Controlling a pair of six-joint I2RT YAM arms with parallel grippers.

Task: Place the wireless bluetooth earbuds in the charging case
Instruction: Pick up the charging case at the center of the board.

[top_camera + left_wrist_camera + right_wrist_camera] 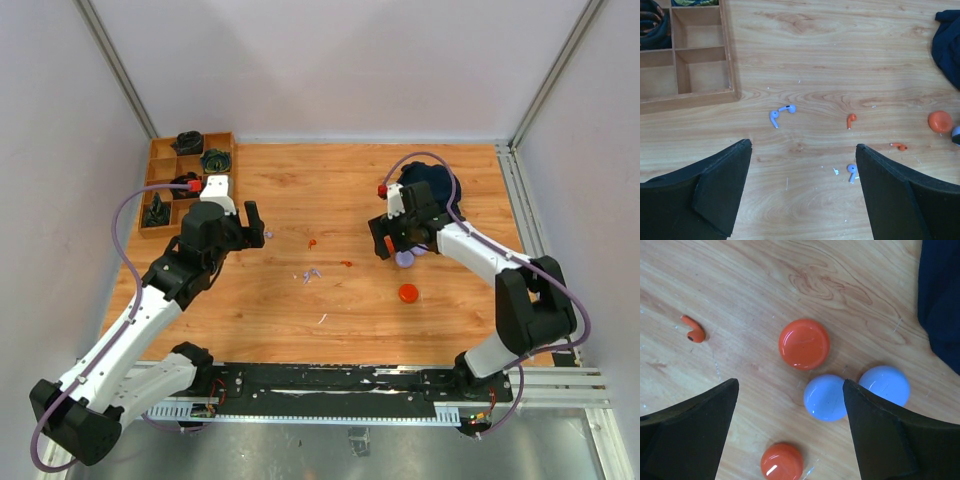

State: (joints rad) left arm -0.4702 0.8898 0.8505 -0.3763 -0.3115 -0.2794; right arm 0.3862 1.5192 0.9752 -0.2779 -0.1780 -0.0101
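Small earbuds lie scattered on the wooden table. The left wrist view shows two lilac earbuds point(774, 117) point(788, 108) close together, a third lilac earbud point(852, 171) by the right finger, and two orange earbuds point(851, 120) point(898, 146). My left gripper point(802, 145) point(252, 228) hangs open above them, holding nothing. My right gripper point(790, 385) point(398, 245) is open over round glossy pucks: two orange pucks point(804, 344) point(782, 461) and two lilac pucks point(826, 397) point(885, 384). I cannot tell whether these are the charging case. An orange earbud point(693, 331) lies to their left.
A wooden compartment tray point(160, 185) holding dark bundles of cloth stands at the back left, behind my left arm. A dark blue cloth point(430, 180) lies at the back right, just behind the right gripper. An orange puck point(408, 293) sits in front of the right gripper.
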